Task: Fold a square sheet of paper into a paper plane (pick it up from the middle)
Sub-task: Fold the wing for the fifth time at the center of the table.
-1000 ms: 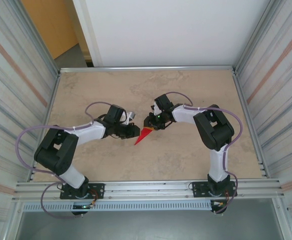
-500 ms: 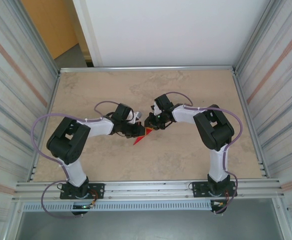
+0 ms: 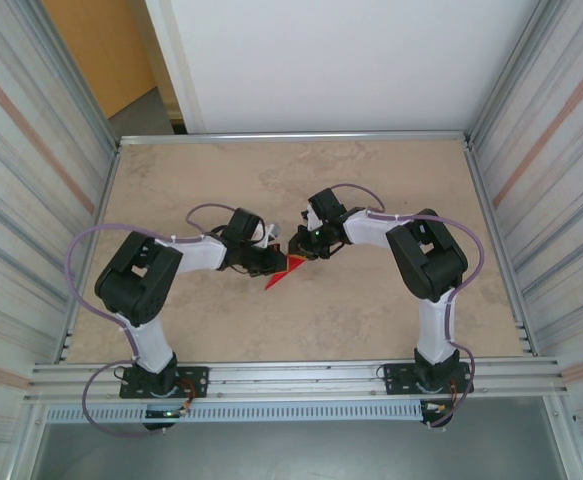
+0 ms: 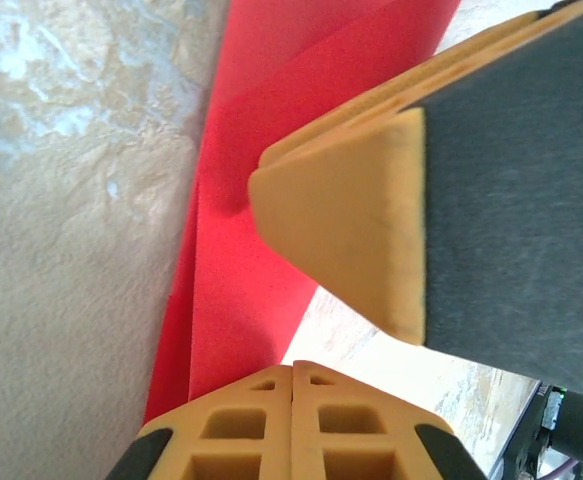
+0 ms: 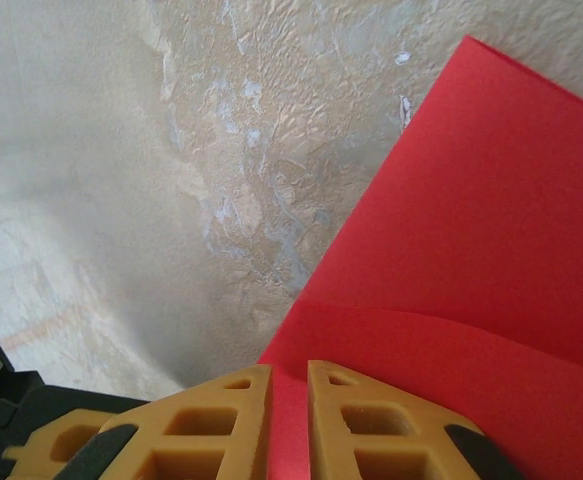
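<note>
Paper plane (image 3: 280,276): bright red, plain, folded in overlapping layers to a narrow point, at the middle of the table (image 3: 391,320). My left gripper (image 4: 292,372) and right gripper (image 5: 289,372) each pinch it closed, one from either side.

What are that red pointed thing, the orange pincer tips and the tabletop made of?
The paper plane looks like thin matte paper, sharply creased. The left gripper's fingers seem moulded or printed matte plastic, with hollow pockets. The table is beige and marbled, perhaps stone-look laminate; unclear.
</note>
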{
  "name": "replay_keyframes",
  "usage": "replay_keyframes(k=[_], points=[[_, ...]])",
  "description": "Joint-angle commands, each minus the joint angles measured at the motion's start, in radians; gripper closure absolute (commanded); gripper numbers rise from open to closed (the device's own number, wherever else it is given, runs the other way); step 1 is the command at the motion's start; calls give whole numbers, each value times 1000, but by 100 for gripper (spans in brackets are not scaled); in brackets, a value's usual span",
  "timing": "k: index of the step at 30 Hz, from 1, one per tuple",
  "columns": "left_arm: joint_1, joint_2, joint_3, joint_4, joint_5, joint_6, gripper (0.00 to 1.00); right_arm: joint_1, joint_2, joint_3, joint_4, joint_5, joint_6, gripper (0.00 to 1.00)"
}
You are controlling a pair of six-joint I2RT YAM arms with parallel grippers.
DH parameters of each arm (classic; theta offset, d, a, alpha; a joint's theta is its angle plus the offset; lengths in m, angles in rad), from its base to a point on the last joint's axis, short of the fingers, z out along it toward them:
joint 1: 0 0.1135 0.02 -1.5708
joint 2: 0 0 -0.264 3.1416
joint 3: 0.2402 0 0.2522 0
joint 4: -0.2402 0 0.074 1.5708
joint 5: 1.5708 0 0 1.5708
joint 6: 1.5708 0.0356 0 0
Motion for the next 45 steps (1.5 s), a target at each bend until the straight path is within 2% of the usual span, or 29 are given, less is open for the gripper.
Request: replay_keyframes(k=[1, 17, 26, 41, 45], points=[[8, 19, -21, 16, -9, -15, 93, -3, 7, 28, -28, -17, -20, 83], [23, 26, -49, 29, -16, -44, 94, -9, -12, 56, -47, -2, -36, 82], [29, 24, -56, 41, -1, -63, 94, -17, 25, 91, -108, 52, -73, 82], [30, -34, -29, 54, 51, -77, 92, -21, 84, 98, -144, 72, -90, 86], [30, -15, 1, 31, 33, -74, 92, -20, 83, 97, -147, 71, -90, 85]])
